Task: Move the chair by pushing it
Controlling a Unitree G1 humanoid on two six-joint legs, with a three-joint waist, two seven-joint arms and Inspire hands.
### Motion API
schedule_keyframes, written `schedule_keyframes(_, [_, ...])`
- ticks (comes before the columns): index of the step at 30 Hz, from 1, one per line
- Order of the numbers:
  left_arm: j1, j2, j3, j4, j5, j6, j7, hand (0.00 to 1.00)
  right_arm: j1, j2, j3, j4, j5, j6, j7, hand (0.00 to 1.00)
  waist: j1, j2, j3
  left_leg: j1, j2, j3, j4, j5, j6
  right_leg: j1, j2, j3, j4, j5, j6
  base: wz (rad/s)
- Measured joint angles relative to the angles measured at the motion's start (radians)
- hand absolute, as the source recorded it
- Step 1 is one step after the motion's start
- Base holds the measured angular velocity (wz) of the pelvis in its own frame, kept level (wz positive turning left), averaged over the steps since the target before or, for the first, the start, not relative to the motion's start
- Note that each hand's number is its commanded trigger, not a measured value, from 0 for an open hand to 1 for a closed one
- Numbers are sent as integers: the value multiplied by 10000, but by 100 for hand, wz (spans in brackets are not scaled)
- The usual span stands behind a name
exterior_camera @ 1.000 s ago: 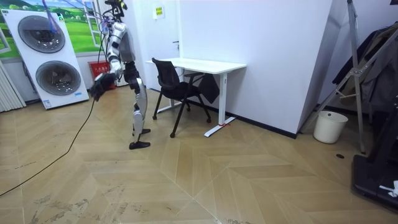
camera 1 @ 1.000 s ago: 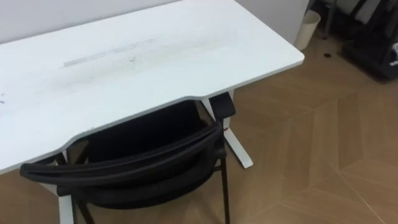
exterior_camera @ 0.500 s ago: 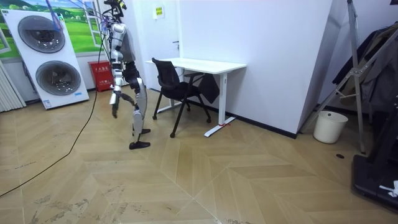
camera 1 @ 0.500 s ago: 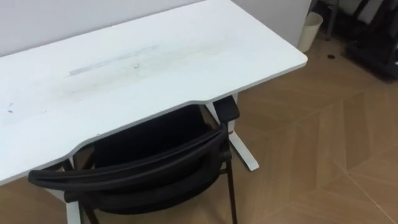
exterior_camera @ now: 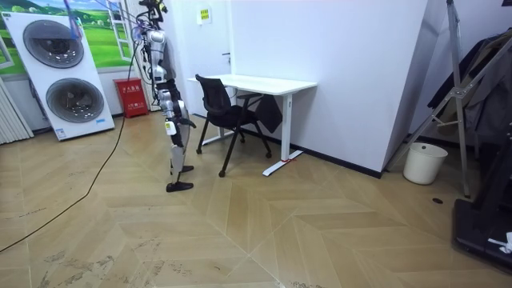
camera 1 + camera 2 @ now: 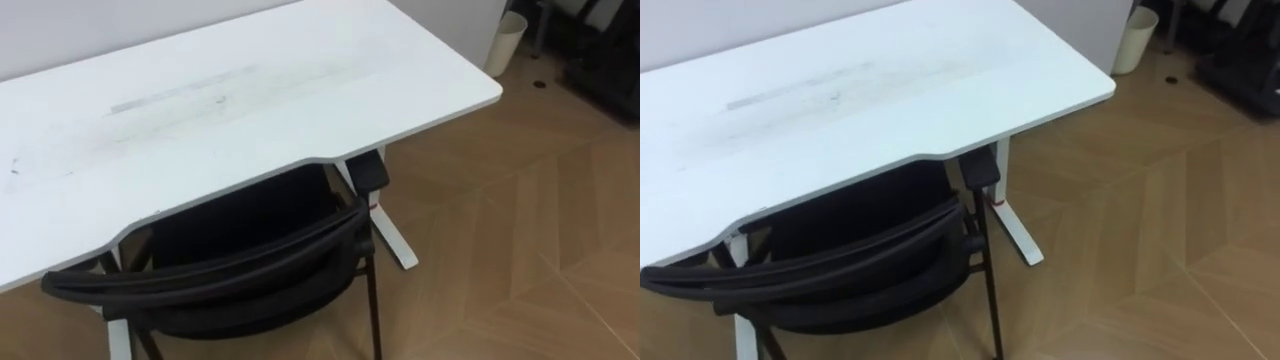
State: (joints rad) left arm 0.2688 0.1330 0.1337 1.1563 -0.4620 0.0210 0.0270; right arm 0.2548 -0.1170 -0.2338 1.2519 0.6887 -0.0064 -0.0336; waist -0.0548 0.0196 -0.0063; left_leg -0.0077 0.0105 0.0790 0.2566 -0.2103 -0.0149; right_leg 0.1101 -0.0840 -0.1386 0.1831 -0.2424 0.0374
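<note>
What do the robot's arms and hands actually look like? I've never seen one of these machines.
In the room view, its right arm, the one nearer the camera, is slim and made of pale silver-grey segments with darker joints between them. The right hand at its end looks dark, with what seems to be a small white tag at its back. Finer markings are too small to tell.

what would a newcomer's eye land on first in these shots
First, the black curved-back chair close below the head camera, its seat reaching under the wide white desk with grey scuffs on top. In the room view the robot stands just behind that chair, with two stacked white washing machines at the room view's left.
</note>
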Motion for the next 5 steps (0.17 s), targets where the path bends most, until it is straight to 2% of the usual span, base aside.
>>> schedule_keyframes(2, [-213,-21,-200,-131,312,-69,-36,0,-59,108,73,23,-38,4,145,0,5,-3,4,13,-8,19,-38,2,2,-7,-6,22,-25,0,1,-5])
schedule_keyframes(5, [-278,-57,-406,-325,742,-218,-207,0,-185,183,162,21,-468,38,497,0,-177,-18,12,25,-26,41,-123,3,1,-5,-8,54,-110,3,2,-3])
